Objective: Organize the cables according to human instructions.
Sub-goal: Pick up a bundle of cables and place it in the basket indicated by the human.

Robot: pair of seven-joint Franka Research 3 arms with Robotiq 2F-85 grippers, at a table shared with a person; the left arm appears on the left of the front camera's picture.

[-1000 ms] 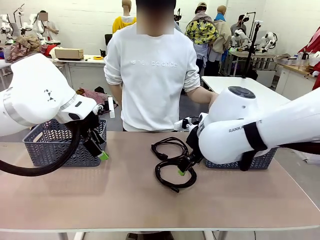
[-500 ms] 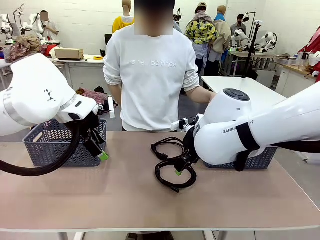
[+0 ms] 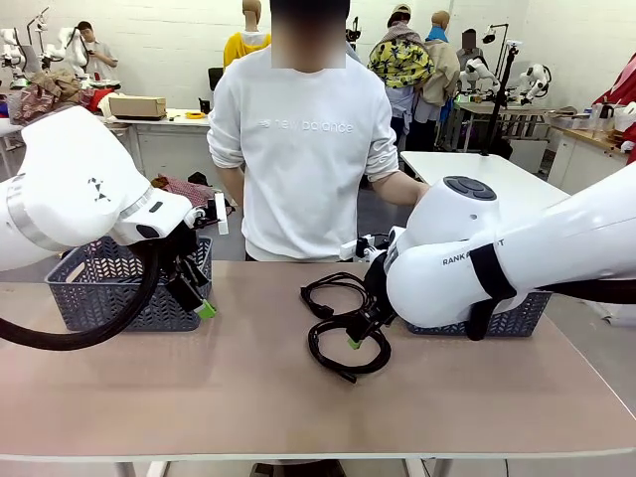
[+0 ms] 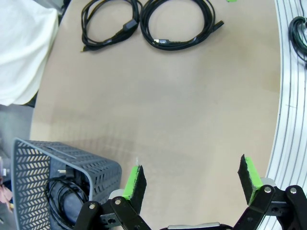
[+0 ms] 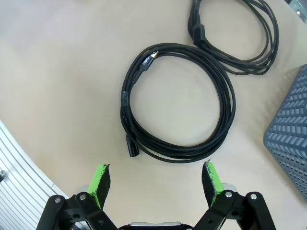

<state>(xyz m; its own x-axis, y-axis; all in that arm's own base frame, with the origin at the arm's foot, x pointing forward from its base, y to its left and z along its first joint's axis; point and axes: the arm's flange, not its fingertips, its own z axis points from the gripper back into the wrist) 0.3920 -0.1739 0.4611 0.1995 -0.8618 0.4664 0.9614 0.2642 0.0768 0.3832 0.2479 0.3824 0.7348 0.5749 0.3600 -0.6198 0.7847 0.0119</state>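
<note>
So far the sorting looks roughly half done, going by how the cords lie. Two thin black power cords remain on the tan table (image 3: 199,397). One loose coil (image 5: 230,105) sits at the middle of the right wrist view, directly ahead of the right tool (image 5: 156,167). That tool's green-padded fingers are spread wide apart with nothing between them. A second loose coil (image 5: 273,36) lies just beside the first, at the upper right of that view.

In the front view both coils rest at the centre of the table, in front of the person in a white sweatshirt (image 3: 298,149). Another wound black cord (image 4: 62,196) already lies inside the grey lattice plastic basket (image 4: 38,163) at the lower left of the left wrist view. The left tool (image 4: 192,167) hangs just beside that basket, fingers apart and empty.

A matching grey basket (image 3: 517,318) stands at the right of the front view, mostly behind the right arm, and I cannot tell what it holds. What seems left is to lift the two table coils and place each where the person directs.
</note>
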